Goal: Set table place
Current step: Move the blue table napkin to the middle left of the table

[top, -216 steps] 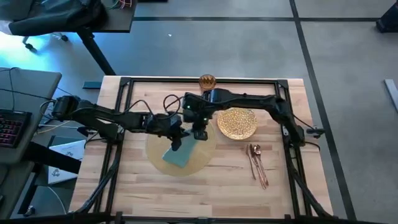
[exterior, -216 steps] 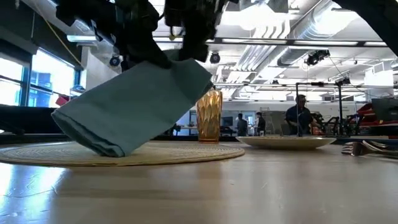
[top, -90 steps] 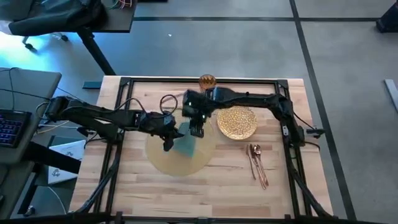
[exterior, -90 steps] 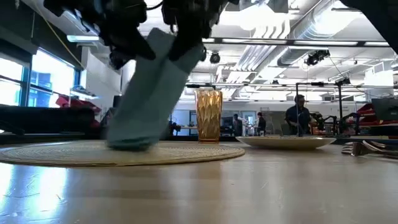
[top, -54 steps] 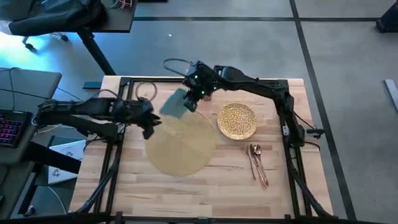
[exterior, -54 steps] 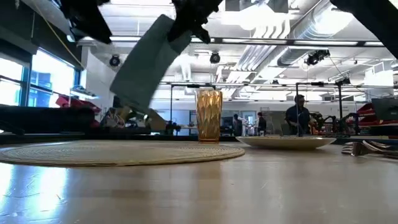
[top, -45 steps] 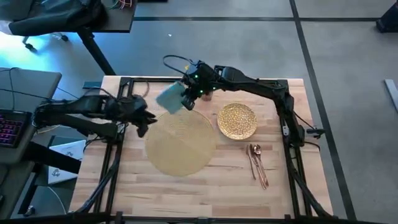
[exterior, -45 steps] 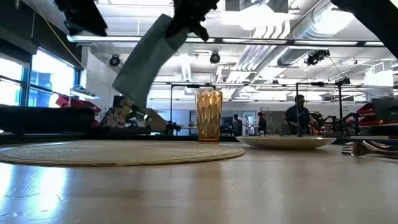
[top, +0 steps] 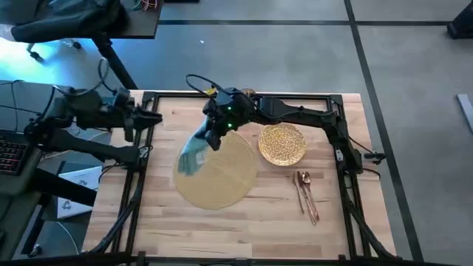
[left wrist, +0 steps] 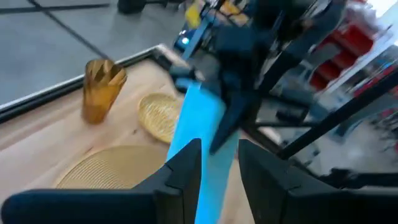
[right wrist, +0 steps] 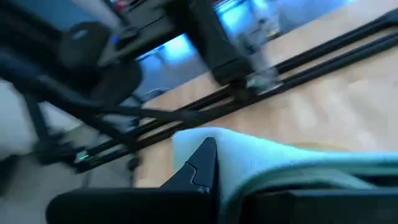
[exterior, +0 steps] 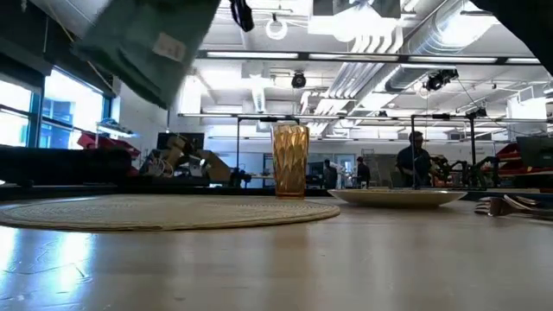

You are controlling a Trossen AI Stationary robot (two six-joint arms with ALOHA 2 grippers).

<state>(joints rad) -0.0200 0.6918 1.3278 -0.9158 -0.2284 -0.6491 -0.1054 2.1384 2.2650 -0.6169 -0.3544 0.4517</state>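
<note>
Fingers of the right gripper [top: 213,137] pinch the limp teal napkin [top: 193,156] by one edge; it droops over the placemat's [top: 222,177] nine o'clock side. Left gripper [top: 151,117] waits open.

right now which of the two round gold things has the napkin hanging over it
The large pale placemat: the right tool holds the teal napkin above its left edge. The smaller glittery plate sits to its right, uncovered.

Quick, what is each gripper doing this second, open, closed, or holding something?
Left gripper: open, holding nothing, back at the table's left edge.
Right gripper: shut on the teal napkin, hanging above the placemat.
</note>
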